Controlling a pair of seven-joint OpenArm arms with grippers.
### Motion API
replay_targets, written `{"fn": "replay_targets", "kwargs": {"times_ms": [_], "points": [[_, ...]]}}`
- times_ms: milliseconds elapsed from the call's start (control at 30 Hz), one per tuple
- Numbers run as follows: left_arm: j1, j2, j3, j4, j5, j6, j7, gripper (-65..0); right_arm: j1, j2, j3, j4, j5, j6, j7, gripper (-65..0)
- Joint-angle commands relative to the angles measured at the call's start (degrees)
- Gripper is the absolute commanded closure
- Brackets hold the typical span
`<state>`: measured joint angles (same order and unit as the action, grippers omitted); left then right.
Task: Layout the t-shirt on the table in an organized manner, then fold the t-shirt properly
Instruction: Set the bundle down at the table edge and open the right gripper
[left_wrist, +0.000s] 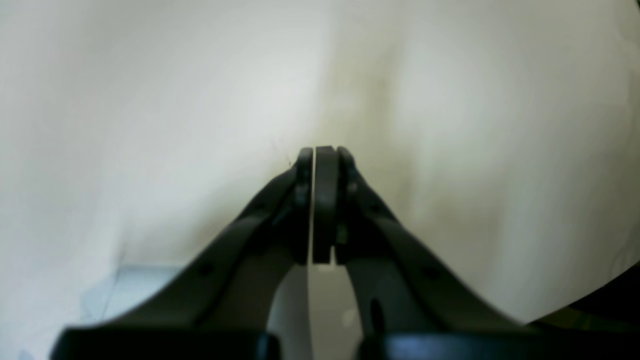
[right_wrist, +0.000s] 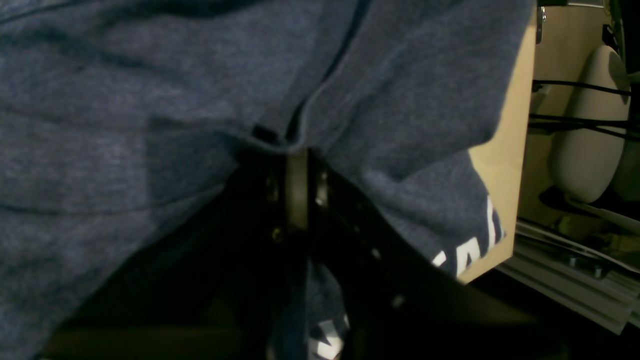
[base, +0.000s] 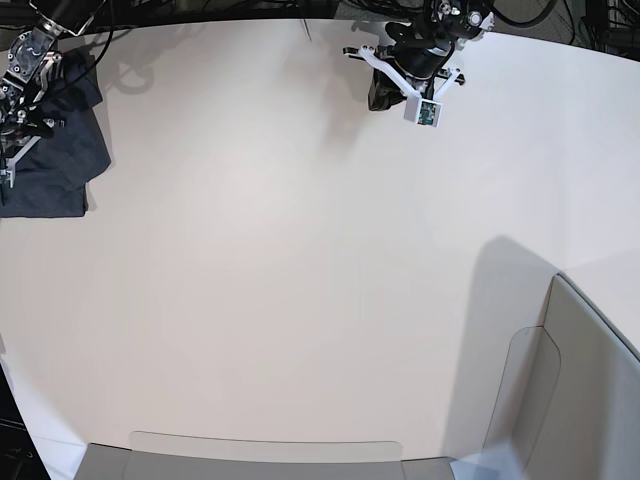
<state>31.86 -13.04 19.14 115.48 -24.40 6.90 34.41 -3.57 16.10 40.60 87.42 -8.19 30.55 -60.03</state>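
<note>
Shirt (base: 55, 150) bunched at the table's (base: 300, 260) far corner.
The right gripper (right_wrist: 297, 150) pinches its cloth; the left gripper (left_wrist: 320, 150) is closed on nothing, over bare table. Grey panels (base: 560, 390) stand nearby.

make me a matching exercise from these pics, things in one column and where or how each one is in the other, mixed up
Column one:
1. t-shirt
2. left gripper
3. right gripper
4. grey translucent panel

Column two:
A. shut on nothing, over bare table
B. standing at the near right edge in the base view
C. bunched at the far left corner in the base view
D. shut on dark heathered cloth

Pairs: 1-C, 2-A, 3-D, 4-B
</note>
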Motion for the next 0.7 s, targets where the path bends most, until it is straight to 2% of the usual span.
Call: {"fn": "replay_targets", "kwargs": {"times_ms": [0, 100, 233, 333, 533, 667], "points": [[0.10, -0.11, -0.01, 0.87, -0.08, -0.26, -1.14, 0.0, 0.63, 0.39, 0.06, 0.10, 1.46, -1.23, 0.29, 0.0], [0.10, -0.11, -0.01, 0.78, -0.08, -0.26, -1.14, 0.0, 0.89, 0.39, 0.06, -1.39, 1.64, -4.65, 0.73, 0.0], [0.01, -0.11, -0.01, 0.78, -0.17, -0.26, -1.14, 0.0, 0.72, 0.39, 0.06, -2.71, 1.46, -7.20, 6.01, 0.0], [-0.08, -0.11, 0.07, 0.78, -0.26, -0.26, -1.14, 0.0, 0.89, 0.47, 0.06, -4.56, 1.46, -8.96, 7.77, 0.0], [-0.16, -0.11, 0.07, 0.78, -0.17, -0.26, -1.14, 0.0, 1.77, 0.39, 0.24, -5.26, 1.55, -9.31, 7.85, 0.0], [-0.25, -0.19, 1.66, 0.69, -0.08, -0.26, -1.14, 0.0, 2.12, 0.30, 4.19, -6.41, 1.72, -9.31, 7.94, 0.0]]}}
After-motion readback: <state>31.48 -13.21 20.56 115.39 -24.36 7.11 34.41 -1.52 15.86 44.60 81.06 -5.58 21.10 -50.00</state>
